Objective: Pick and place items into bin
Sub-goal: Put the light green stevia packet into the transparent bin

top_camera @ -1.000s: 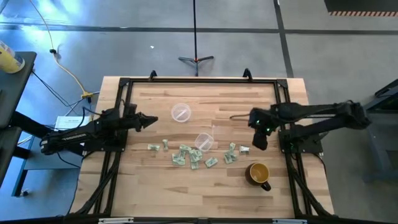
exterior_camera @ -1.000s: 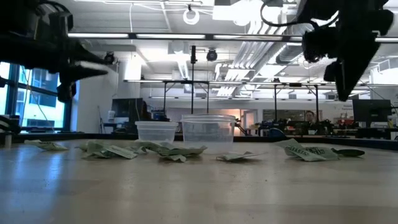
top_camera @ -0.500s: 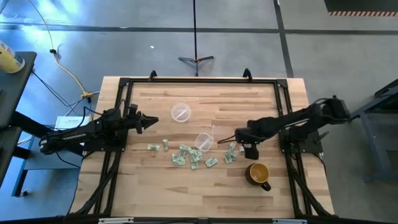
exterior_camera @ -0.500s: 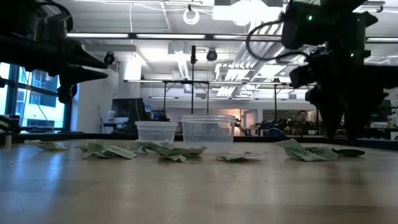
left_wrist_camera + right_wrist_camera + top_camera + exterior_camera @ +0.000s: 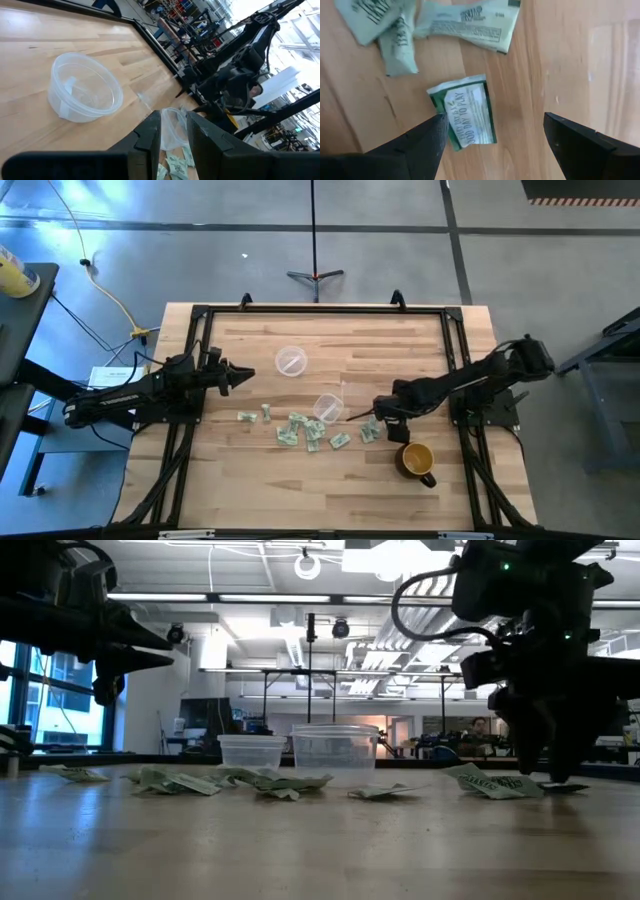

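Several small pale green and white packets (image 5: 310, 430) lie scattered on the wooden table around the bin, a see-through cup (image 5: 328, 406) standing upright on its base. My right gripper (image 5: 385, 414) points down, open, low over the packets at the scatter's right end. One green-and-white packet (image 5: 465, 117) lies flat between its fingers, close to one finger (image 5: 422, 142). My left gripper (image 5: 240, 373) waits level at the table's left, its fingers (image 5: 150, 137) a narrow gap apart with nothing between them. My right gripper stands open over the packet from above, fingers pointing down. One fingertip (image 5: 440, 120) is at the packet's edge (image 5: 436, 97); I cannot tell whether it touches. The packet lies flat on the table.
A mustard mug (image 5: 415, 458) stands just near-side of my right gripper. A clear round container (image 5: 291, 361) sits on the far side of the bin. A black frame (image 5: 320, 310) runs around the table. Bare wood lies along the near edge.
My right gripper has come down from high above the table and moved toward the left and near edges, ending low over the packets at the right of the scatter. The packets and the bin have stayed put.
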